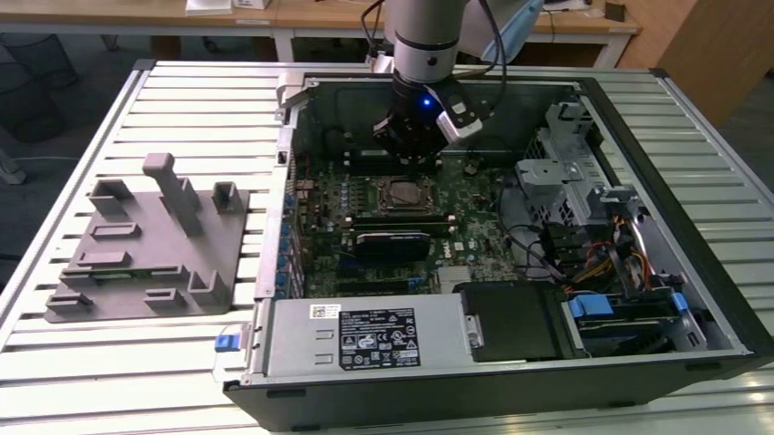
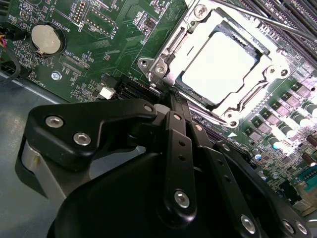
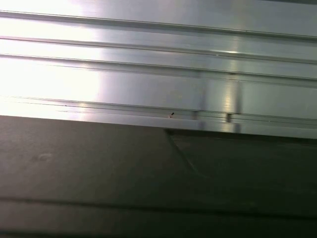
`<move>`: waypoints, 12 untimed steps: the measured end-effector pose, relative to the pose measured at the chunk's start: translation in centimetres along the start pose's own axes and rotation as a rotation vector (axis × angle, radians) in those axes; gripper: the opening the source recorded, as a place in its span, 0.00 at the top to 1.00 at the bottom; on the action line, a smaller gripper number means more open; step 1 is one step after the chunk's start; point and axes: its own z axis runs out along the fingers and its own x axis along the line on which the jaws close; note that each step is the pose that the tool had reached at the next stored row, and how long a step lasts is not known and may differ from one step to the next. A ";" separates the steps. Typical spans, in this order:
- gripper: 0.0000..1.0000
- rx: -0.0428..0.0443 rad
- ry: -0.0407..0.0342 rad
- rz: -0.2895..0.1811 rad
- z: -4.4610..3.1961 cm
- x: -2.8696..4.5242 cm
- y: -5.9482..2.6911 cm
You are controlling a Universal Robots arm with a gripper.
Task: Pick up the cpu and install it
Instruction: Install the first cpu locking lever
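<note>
One slatted metal bench [image 1: 181, 100] carries everything here. An open computer case [image 1: 713, 272] lies across most of it, out to the edge on the exterior view's right, with the green motherboard [image 1: 472, 240] flat inside. A grey plastic tray [image 1: 145, 249] with upright posts sits on the bench beside the case, toward the edge on the exterior view's left. The robot arm [image 1: 426, 36] comes down into the case near its far wall, and the gripper [image 1: 409, 154] hangs just above the metal-framed socket [image 1: 403, 191]. In the second wrist view the black fingers [image 2: 178, 144] lie together, narrow, with nothing seen between them. The cpu [image 2: 219, 67] sits inside the socket frame [image 2: 277, 74], its pale silvery top facing up, just beyond the fingertips. A round coin battery [image 2: 45, 38] sits on the board, well apart from the socket.
</note>
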 end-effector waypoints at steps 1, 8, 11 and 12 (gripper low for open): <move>0.89 -0.0001 0.0000 0.000 0.00 0.00 0.00; 0.89 0.0000 0.0000 0.000 0.00 0.00 0.00; 0.89 -0.0001 0.0000 0.000 0.00 0.00 0.00; 0.89 -0.0001 0.0000 0.000 0.00 0.00 0.00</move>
